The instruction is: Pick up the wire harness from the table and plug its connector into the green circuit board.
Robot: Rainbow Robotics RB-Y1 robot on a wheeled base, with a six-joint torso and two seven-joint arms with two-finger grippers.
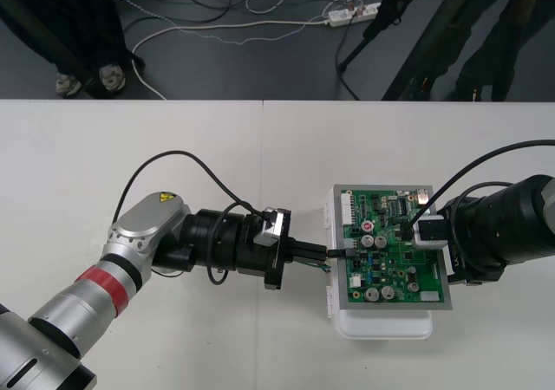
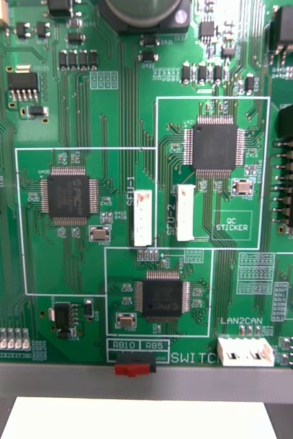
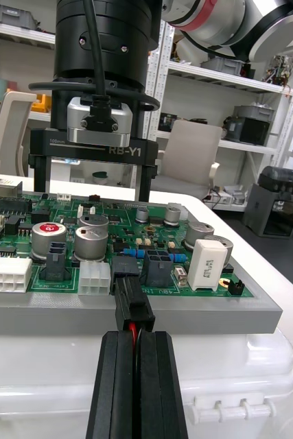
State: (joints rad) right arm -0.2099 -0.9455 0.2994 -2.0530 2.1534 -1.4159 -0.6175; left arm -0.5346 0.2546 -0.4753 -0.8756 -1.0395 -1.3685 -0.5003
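The green circuit board [image 1: 395, 269] sits on its white base [image 1: 381, 325] right of the table's middle. My left gripper [image 1: 323, 252] reaches in level from the left and is shut on the wires just behind the harness's black plug [image 1: 341, 253] at the board's left edge. In the left wrist view the black fingers [image 3: 119, 384] pinch the wires behind the plug, with a red wire between them. The plug's tip meets a black socket [image 3: 129, 266] on the board's edge; whether it is seated I cannot tell. My right gripper [image 3: 93, 195] hangs open just beyond the board's right edge. The right wrist view looks straight down at the board [image 2: 119, 103].
Silver capacitors [image 3: 91, 236] and a white block [image 3: 208, 264] stand on the board close behind the socket. White connectors [image 3: 5, 281] line the same edge. Bare table [image 1: 217, 147] lies left of and behind the board. The table's far edge meets dark floor with cables.
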